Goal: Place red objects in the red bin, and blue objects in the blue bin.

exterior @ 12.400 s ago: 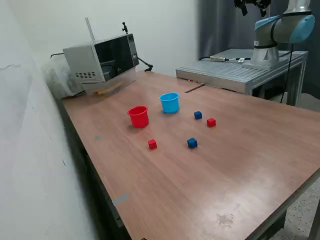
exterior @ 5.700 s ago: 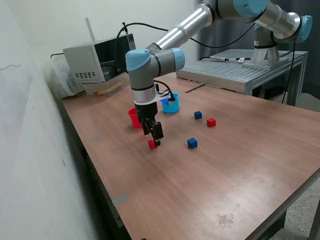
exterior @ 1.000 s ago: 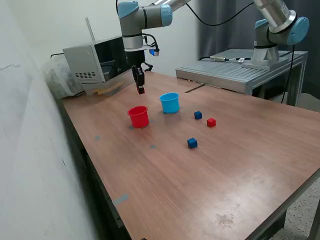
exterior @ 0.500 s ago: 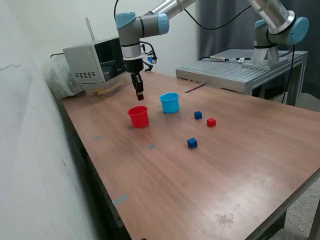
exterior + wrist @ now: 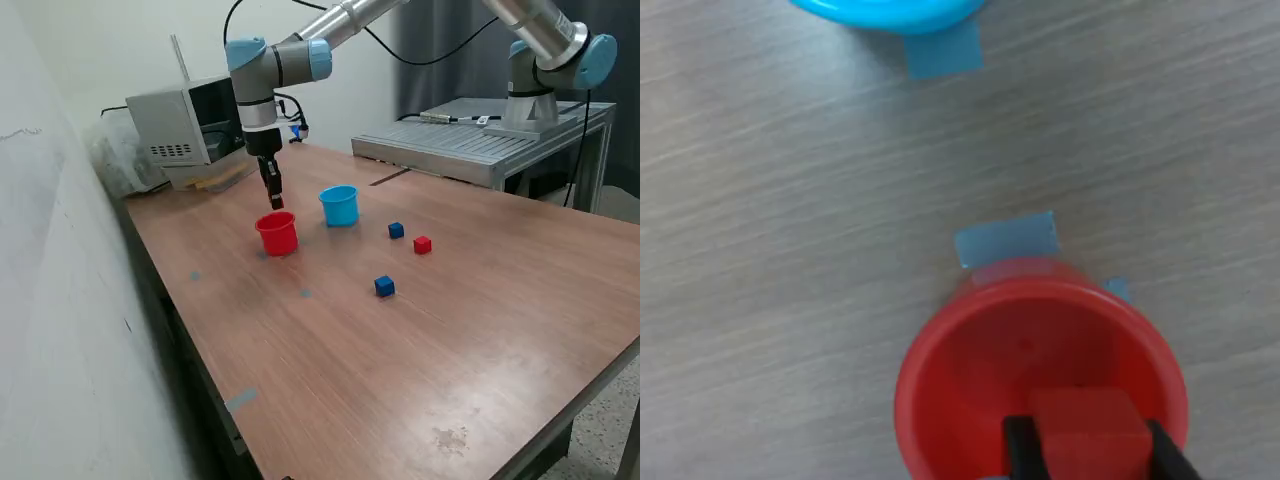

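Jaws, clamped on a red cube, have dropped from higher at twelve o'clock to hover over the red cup, ready for release.

two red cubes, two blue cubes, one red cup, one light-blue cup
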Robot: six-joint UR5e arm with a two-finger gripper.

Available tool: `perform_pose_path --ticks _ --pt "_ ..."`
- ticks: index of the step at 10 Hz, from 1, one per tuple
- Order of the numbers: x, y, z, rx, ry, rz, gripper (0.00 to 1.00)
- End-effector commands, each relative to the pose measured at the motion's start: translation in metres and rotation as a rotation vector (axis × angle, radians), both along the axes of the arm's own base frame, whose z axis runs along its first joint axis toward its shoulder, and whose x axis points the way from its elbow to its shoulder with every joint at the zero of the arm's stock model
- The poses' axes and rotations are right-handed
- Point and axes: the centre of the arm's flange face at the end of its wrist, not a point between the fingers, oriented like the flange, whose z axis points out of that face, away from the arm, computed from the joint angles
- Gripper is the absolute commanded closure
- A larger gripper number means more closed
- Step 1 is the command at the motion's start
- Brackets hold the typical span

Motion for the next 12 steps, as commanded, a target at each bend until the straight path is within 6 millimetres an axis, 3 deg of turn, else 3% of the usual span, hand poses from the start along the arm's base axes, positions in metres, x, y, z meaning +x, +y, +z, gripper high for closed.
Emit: perform_pose_path --ticks 1,3,4,8,9,10,11,12 --pt "-0.004 0.005 -0.010 -0.001 -0.006 -0.005 1.00" --pt "-0.004 0.005 -0.015 -0.002 -0.012 -0.005 1.00" --pt "-0.004 0.005 -0.014 -0.002 -0.012 -0.005 0.00" --pt "-0.004 0.008 -0.016 -0.004 -0.017 -0.009 0.00" --pt "-0.007 0.005 -0.010 -0.006 -0.008 -0.012 0.00" --pt "-0.004 -0.011 -0.009 -0.005 -0.023 0.006 0.00" --pt "0.005 -0.033 0.014 -0.008 -0.011 0.038 0.00" --pt "0.021 -0.066 0.057 -0.013 0.026 0.074 0.00"
